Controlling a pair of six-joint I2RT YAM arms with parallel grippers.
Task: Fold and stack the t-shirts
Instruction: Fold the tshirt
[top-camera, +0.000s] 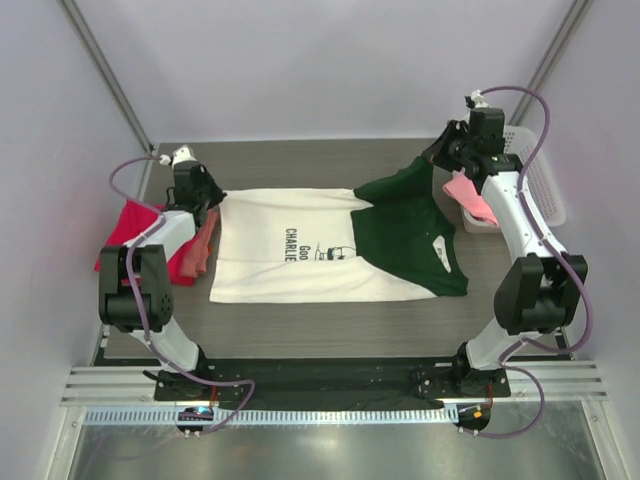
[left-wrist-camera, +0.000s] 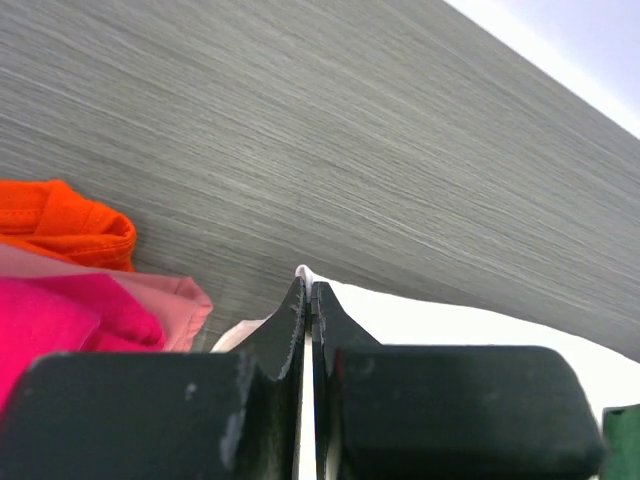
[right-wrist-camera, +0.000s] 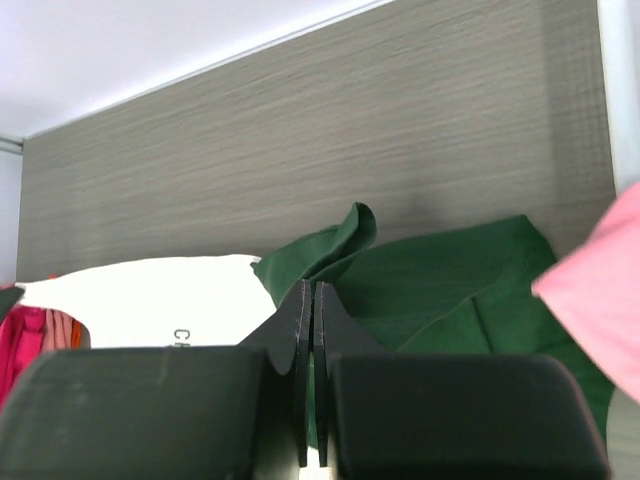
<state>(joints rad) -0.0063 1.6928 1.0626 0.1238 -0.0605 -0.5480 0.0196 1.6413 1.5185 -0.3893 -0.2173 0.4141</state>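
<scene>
Grey table (top-camera: 300, 330), frame centre: cream-white cloth t-shirt with green shoulders (top-camera: 290, 265), its upper corners clamped by left gripper (left-wrist-camera: 307, 290) and right gripper (right-wrist-camera: 312, 297).

Both arms look alike from my console. The left arm (top-camera: 165, 232) and right arm (top-camera: 515, 215) have glossy white shells on the long links and bulky black joint housings (top-camera: 130, 285) between them. A mauve cable (top-camera: 112, 182) loops off each wrist and runs down to the base. The left gripper (left-wrist-camera: 309, 288) and right gripper (right-wrist-camera: 313, 290) are matt black, with blocky bodies and thin tapered fingers. The left gripper has pale scuff specks.
</scene>
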